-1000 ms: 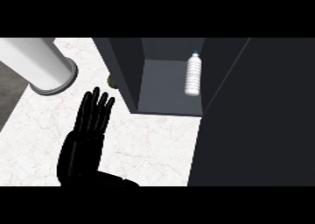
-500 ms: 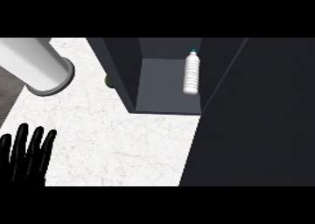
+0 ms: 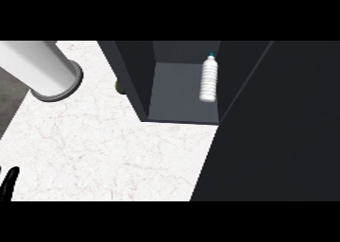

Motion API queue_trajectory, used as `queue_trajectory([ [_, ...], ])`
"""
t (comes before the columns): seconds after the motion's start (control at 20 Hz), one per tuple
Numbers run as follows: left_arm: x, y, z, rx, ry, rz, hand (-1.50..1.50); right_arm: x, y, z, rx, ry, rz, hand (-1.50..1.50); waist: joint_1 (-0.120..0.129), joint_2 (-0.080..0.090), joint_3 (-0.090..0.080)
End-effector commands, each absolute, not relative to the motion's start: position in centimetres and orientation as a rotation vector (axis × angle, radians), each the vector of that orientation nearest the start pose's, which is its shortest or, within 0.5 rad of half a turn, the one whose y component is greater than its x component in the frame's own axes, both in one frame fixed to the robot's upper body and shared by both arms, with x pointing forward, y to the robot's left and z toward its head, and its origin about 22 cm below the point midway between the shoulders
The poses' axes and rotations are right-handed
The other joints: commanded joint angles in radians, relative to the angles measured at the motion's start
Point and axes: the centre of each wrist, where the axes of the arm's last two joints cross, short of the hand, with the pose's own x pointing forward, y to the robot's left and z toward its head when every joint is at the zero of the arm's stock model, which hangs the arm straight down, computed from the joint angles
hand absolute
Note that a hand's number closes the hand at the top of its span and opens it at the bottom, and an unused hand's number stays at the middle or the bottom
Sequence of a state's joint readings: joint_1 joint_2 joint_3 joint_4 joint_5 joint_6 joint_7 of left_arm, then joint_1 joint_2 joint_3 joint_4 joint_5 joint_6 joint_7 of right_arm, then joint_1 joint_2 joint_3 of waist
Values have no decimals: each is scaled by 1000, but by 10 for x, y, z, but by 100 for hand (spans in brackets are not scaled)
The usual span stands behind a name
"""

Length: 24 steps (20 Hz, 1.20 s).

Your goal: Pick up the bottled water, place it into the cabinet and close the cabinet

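The bottled water point(image 3: 209, 79) is being seen standing inside the open cabinet point(image 3: 183, 101), resting on the grey shelf floor close against the compartment's right wall, with its small blue cap pointing upward. No hand is touching it. The cabinet's dark door point(image 3: 284, 127) is standing open, filling the right side of the view, and the dark left side panel of the cabinet is rising beside the compartment. The white marble counter point(image 3: 110, 151) is stretching across the lower left. A large white cylinder point(image 3: 33, 66) with a grey rim at its base is being shown at the upper left, well apart from the bottle. Only the fingertips of the left hand point(image 3: 4, 184) are showing at the lower left edge, straight and pointing upward, holding nothing. The right hand is not being shown anywhere in the view.
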State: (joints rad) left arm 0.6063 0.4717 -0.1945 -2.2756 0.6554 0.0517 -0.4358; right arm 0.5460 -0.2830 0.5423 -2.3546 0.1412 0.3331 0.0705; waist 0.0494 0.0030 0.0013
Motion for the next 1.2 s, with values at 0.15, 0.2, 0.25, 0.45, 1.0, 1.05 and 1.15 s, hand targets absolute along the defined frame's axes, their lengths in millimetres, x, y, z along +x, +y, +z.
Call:
queue_trajectory([
  [0.15, 83, 287, 95, -356, -1967, 226, -150, 98, -134, 107, 713, -1658, 556, 150, 28, -2, -5],
  [0.2, 88, 294, 91, -347, -1995, 211, -150, 104, -132, 110, 714, -1660, 562, 150, 28, 2, -6],
  [0.25, 82, 300, 95, -343, -1975, 184, -150, 105, -135, 114, 697, -1667, 535, 150, 26, -3, -5],
  [0.45, 80, 304, 94, -360, -1984, 202, -150, 131, -124, 121, 695, -1661, 548, 150, 19, 2, -5],
  [1.0, 47, 340, 107, -343, -1991, 226, -150, 213, -93, 148, 698, -1611, 432, 150, 4, -3, -2],
  [1.05, 49, 345, 103, -361, -1973, 231, -150, 224, -91, 153, 714, -1595, 416, 150, 1, -1, -2],
  [1.15, 42, 352, 107, -362, -1995, 209, -150, 240, -95, 167, 738, -1607, 366, 150, 17, -2, -2],
])
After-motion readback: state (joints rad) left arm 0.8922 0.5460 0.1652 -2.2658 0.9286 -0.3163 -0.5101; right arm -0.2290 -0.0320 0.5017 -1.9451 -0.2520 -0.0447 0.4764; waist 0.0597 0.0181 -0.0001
